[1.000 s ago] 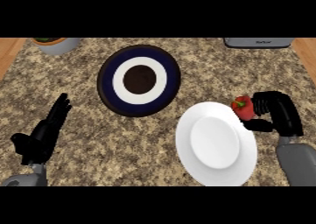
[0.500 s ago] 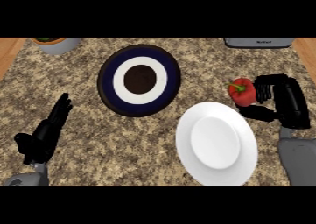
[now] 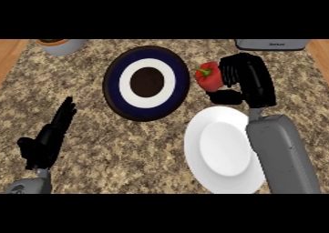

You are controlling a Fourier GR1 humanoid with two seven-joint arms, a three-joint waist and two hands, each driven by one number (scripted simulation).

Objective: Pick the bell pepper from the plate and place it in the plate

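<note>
Right hand (image 3: 251, 84) is on the red bell pepper (image 3: 207, 76), fingers (image 3: 234, 69) curled at its side and thumb tucked beneath. The pepper sits just right of the dark blue plate (image 3: 114, 84), beyond the white plate's (image 3: 217, 150) far rim. Grey forearm crosses that white plate's right side. Lower left, the left hand (image 3: 47, 141) rests open over the speckled tabletop (image 3: 126, 150).

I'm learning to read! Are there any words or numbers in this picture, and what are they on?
Grey appliance at the counter's far edge: a small dark label, too blurred to read.
Dark blue plate, white plate, bell pepper: no words or numbers on them.
</note>
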